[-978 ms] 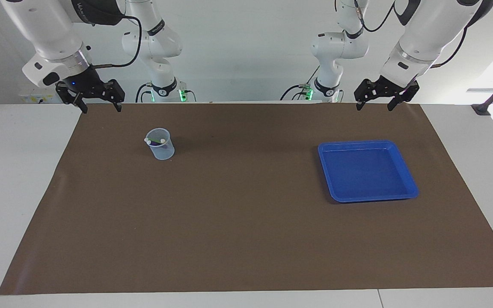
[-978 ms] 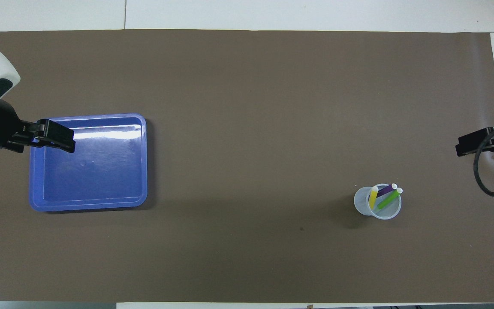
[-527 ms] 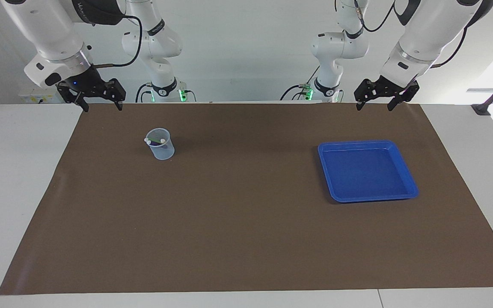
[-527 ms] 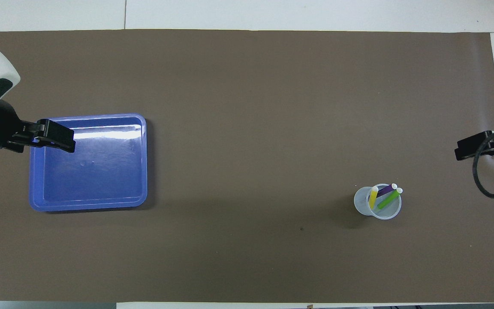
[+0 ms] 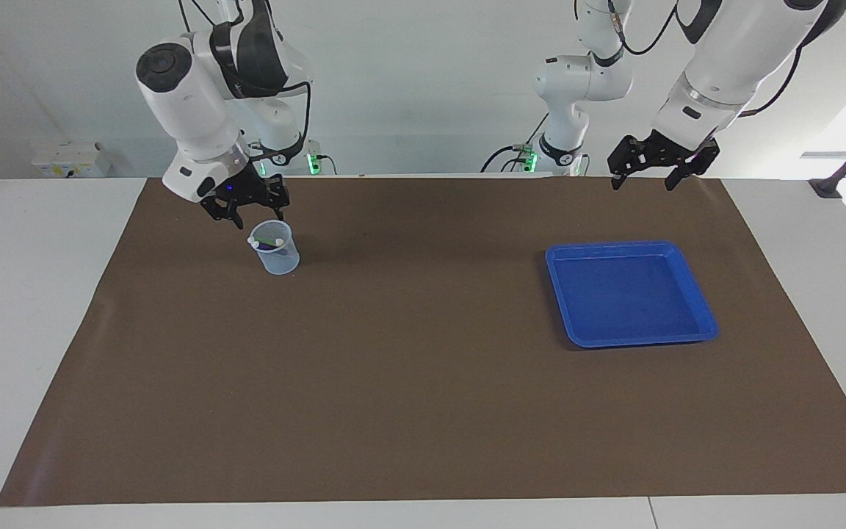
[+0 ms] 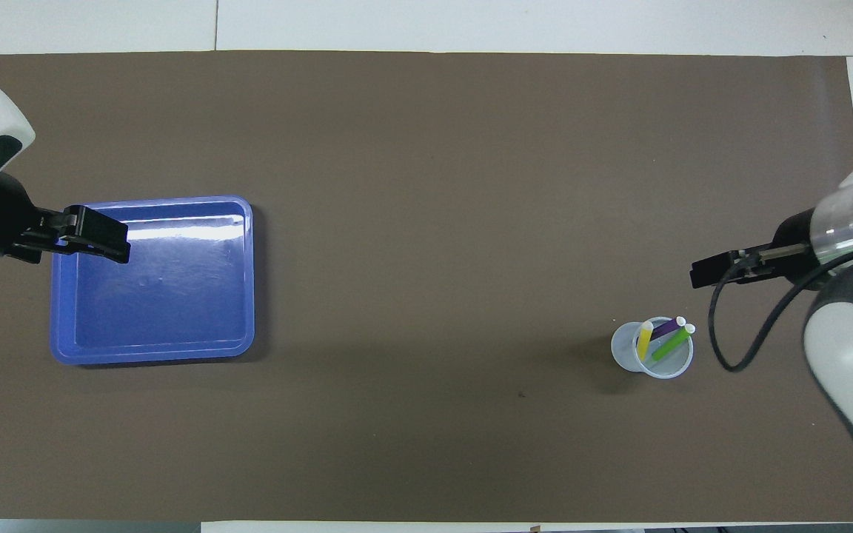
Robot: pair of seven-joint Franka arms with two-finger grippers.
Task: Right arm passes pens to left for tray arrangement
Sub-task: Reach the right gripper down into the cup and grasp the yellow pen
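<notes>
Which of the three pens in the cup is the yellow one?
The yellow pen stands in the cup toward the tray's end, apart from the purple pen and green pen.

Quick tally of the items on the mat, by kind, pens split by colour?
Yellow pen: 1
Purple pen: 1
Green pen: 1
Cup: 1
Tray: 1
Total: 5

Three pens – one cup – one tray.
</notes>
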